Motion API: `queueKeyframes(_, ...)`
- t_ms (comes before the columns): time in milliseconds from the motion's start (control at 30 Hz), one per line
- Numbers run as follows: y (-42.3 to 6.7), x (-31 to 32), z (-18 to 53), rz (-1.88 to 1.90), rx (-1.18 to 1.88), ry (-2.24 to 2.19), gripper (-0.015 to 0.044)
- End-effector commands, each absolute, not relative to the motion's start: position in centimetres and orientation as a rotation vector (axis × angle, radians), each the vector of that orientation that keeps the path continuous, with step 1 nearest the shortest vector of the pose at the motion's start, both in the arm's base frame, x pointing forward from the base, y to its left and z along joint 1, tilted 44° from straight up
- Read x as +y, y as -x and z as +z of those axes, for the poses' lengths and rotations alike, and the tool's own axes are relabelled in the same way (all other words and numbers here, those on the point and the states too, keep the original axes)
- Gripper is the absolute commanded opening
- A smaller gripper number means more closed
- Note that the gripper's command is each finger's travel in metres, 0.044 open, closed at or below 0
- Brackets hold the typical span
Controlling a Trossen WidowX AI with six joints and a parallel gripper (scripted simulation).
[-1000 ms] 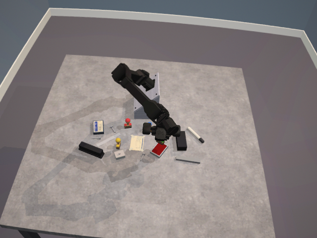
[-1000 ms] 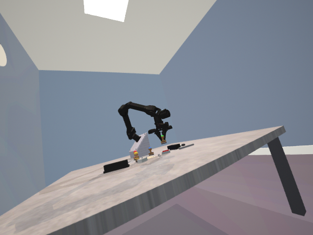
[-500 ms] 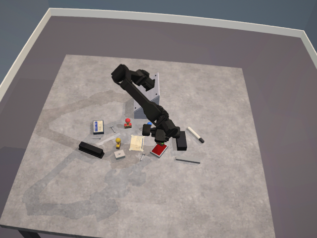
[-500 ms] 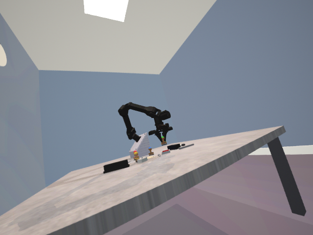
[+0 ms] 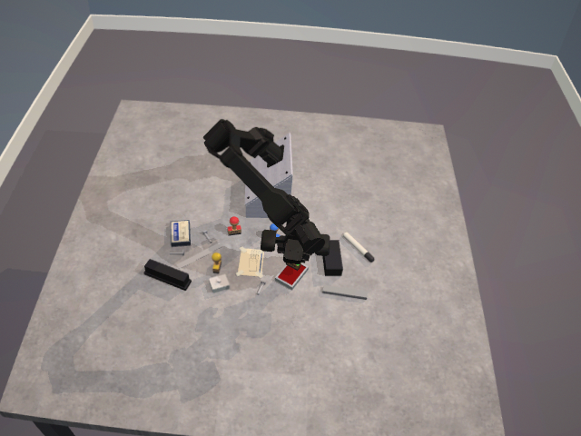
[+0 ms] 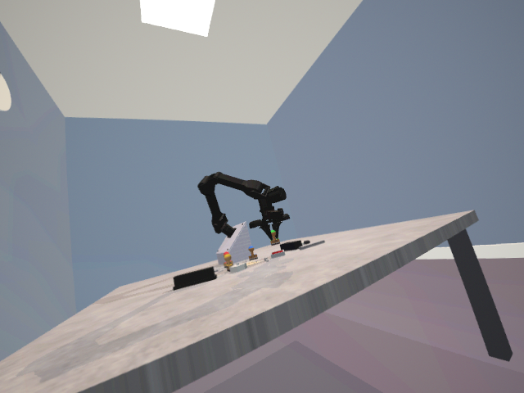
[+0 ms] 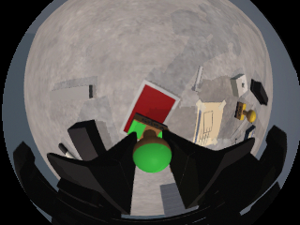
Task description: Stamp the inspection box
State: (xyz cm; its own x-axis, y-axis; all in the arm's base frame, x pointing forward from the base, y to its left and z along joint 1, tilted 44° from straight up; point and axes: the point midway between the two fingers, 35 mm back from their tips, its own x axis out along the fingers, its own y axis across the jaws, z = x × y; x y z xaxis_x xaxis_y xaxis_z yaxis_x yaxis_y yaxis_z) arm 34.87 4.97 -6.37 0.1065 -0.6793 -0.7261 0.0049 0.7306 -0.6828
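My gripper is shut on the green-knobbed stamp. The stamp is upright, held a little above the red ink pad, over its rear part; a gap shows between them in the exterior view. The word on the stamp is not readable. The cream card with its printed box lies beside the pad, to its left in the top view. No print can be made out in the box. In the top view the arm hides most of the held stamp.
A blue-knobbed stamp, a red-knobbed stamp and a yellow-knobbed stamp stand around the card. A black block lies right of the pad, with a marker beyond. A small white box lies near the card.
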Motion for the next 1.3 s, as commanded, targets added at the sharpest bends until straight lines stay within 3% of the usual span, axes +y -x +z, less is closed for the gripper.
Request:
queueKeyframes(0,-34.9,4.7,-6.6,-0.551,1.386,0.612,0.0)
queueKeyframes(1267,-35.1,3.0,-8.3,-0.554,1.385,0.612,0.0)
